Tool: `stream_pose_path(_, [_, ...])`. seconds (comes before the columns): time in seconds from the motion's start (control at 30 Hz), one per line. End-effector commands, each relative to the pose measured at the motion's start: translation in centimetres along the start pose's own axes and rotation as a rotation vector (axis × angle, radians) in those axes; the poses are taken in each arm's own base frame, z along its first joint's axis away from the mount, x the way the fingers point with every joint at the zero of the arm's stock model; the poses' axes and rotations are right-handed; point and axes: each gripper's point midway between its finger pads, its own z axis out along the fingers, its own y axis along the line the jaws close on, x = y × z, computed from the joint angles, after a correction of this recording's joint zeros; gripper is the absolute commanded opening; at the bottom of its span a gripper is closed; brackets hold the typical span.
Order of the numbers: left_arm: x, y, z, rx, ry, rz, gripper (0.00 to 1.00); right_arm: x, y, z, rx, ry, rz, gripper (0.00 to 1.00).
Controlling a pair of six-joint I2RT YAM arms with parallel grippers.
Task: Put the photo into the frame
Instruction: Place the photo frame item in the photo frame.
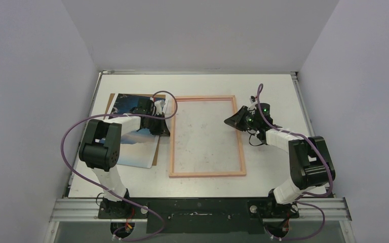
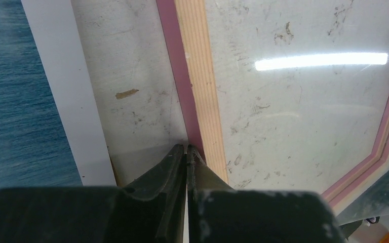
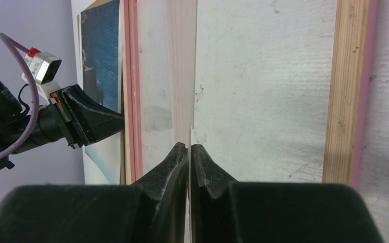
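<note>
The frame (image 1: 207, 173) lies flat mid-table with its pale wood side up and pink edges showing (image 2: 197, 76) (image 3: 347, 91). The photo (image 1: 126, 104), blue with a pale end, rests left of it on a brown backing board (image 1: 112, 98); it also shows in both wrist views (image 2: 15, 101) (image 3: 101, 50). A clear pane (image 3: 167, 101) spans the frame's opening and is slightly raised. My left gripper (image 1: 166, 123) (image 2: 187, 148) is shut at the left rail, against its outer side. My right gripper (image 1: 228, 121) (image 3: 188, 147) is shut on the pane's edge by the right rail.
White walls enclose the table on three sides. A metal rail (image 1: 197, 207) with both arm bases runs along the near edge. Purple cables loop beside each arm (image 1: 68, 152). The left gripper's black finger (image 3: 96, 121) shows in the right wrist view.
</note>
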Motion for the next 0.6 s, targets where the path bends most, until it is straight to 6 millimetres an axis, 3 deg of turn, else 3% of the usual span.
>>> stream_pose_path(0.0, [-0.7,-1.5,0.4,0.057,-0.013,0.034,0.03,-1.6,2.0,-0.1,-0.072,-0.080,-0.059,0.05])
stream_pose_path(0.57, [-0.7,-1.8,0.5,0.064,-0.004,0.032,0.01,-2.8,5.7,-1.3,-0.165,-0.178,-0.166,0.05])
